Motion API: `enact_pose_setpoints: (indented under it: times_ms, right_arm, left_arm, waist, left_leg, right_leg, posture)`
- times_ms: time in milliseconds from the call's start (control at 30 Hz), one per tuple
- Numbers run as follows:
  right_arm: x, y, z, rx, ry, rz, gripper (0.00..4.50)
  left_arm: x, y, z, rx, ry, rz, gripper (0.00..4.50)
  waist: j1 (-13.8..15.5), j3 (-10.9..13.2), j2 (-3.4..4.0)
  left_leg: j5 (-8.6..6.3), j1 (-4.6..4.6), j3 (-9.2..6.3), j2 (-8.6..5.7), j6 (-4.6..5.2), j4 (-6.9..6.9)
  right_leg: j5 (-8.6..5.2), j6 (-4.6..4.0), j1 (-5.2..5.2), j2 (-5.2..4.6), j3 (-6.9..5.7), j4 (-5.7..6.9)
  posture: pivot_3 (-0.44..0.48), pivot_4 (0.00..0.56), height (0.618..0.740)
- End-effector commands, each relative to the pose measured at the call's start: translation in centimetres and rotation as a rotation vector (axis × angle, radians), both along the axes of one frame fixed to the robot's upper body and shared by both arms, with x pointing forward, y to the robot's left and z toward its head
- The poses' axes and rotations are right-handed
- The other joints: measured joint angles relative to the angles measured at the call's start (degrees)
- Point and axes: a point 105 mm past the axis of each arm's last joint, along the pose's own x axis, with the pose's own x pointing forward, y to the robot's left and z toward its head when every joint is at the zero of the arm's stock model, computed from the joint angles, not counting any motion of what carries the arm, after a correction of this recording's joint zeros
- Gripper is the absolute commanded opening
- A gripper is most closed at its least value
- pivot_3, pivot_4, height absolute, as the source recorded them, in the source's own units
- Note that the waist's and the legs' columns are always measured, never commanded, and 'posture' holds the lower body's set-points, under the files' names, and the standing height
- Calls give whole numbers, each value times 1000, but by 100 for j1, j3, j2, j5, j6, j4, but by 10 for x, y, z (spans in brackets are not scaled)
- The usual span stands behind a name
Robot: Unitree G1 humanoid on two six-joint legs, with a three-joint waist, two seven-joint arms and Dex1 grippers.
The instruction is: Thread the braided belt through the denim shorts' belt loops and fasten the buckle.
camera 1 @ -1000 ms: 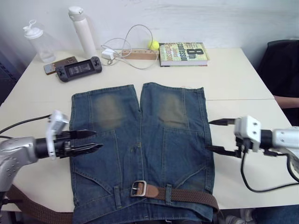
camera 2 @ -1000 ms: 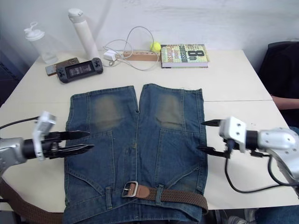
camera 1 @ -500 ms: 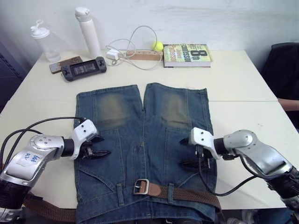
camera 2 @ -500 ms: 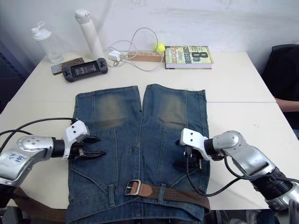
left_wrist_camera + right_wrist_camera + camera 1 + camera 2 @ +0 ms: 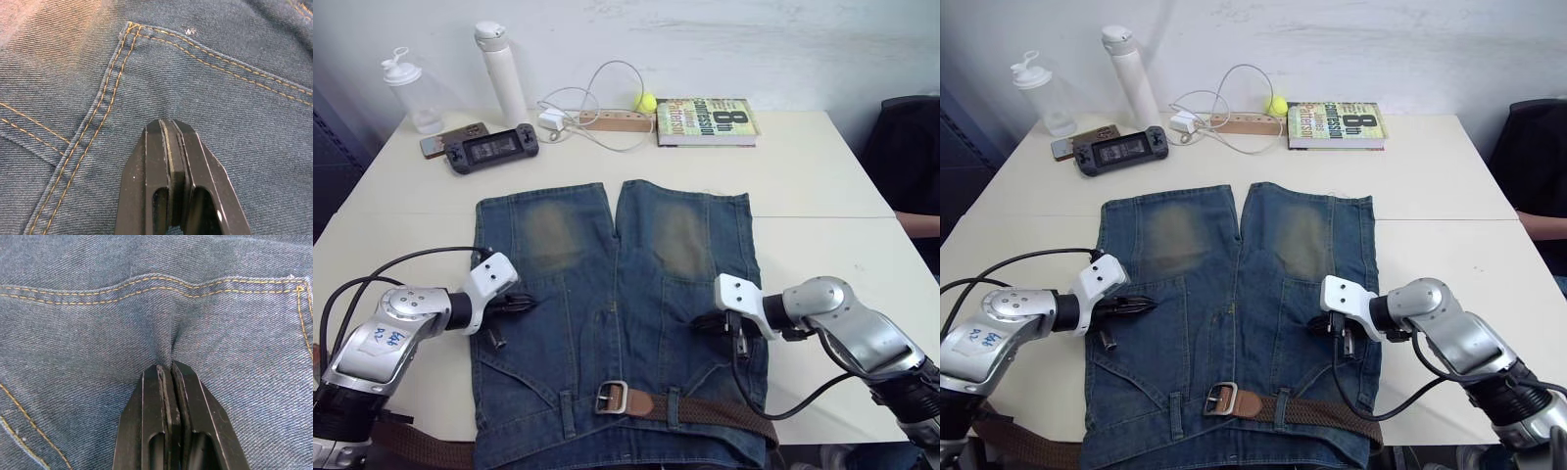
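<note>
The denim shorts (image 5: 617,294) lie flat on the table, waistband nearest me and legs pointing away. The braided belt (image 5: 720,413) runs through the belt loops (image 5: 673,406) on the right half of the waistband. Its silver buckle (image 5: 610,397) rests at the middle, and its free end (image 5: 421,452) hangs off the front left. My left gripper (image 5: 529,305) is shut at the left front pocket, and the fabric shows a faint pucker at its tips (image 5: 168,125). At the right front pocket my right gripper (image 5: 700,321) is shut on a pinched fold of denim (image 5: 168,345).
Along the far edge stand a clear bottle (image 5: 411,93), a white bottle (image 5: 501,73), a phone (image 5: 445,142), a game console (image 5: 492,150), a power strip with a white cable (image 5: 607,119), a tennis ball (image 5: 646,99) and a book (image 5: 705,119). A black chair (image 5: 911,147) stands on the right.
My right arm has moved inward and down onto the right front pocket, and my left arm has moved down onto the left one. Both grippers have gone from open to shut, pinching the denim.
</note>
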Motion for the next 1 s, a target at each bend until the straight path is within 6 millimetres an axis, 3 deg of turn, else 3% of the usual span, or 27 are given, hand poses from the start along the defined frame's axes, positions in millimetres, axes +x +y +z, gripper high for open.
enact_pose_setpoints:
  times_ms: [33,167,300,467,567,767,1000]
  right_arm:
    - [18,5,23,38,-65,-29,81]
    - [56,5,48,54,-158,-107,81]
    - [89,-2,59,27,-225,-193,81]
    - [137,-20,63,-31,-304,-366,81]
    - [153,-25,64,-31,-312,-443,81]
    - [162,-29,60,-18,-282,-499,81]
    - [149,-16,53,24,-221,-405,81]
  left_arm:
    - [13,-8,12,-21,-58,-8,0]
    - [42,-6,32,-37,-163,33,0]
    - [71,-3,48,-14,-261,67,0]
    - [119,-3,66,42,-397,112,0]
    - [139,-9,68,57,-424,116,0]
    - [152,-25,62,72,-404,69,0]
    - [148,-20,52,76,-350,41,0]
  waist:
    - [1,10,4]
    - [8,22,-3]
    - [13,27,-11]
    - [10,54,-43]
    - [1,55,-46]
    - [-26,55,-46]
    - [-40,55,-46]
  left_leg:
    - [3,-11,0,-1,2,1]
    - [36,-114,0,-9,-14,31]
    - [49,-198,0,-13,-21,72]
    - [50,-210,4,-17,-17,110]
    - [50,-214,5,-19,-16,110]
    - [54,-268,1,-22,-9,127]
    - [61,-280,2,-34,-1,132]
  right_leg:
    - [2,4,-10,0,0,1]
    - [6,11,-120,0,-5,41]
    - [7,12,-200,3,-10,89]
    - [8,15,-204,3,-14,123]
    - [9,16,-208,4,-16,135]
    - [12,22,-255,-2,-38,147]
    - [17,31,-269,-13,-39,159]
  posture:
    - [0,150,735]
    - [0,150,735]
    - [0,150,735]
    - [0,150,735]
    - [0,150,735]
    - [0,150,735]
    - [0,150,735]
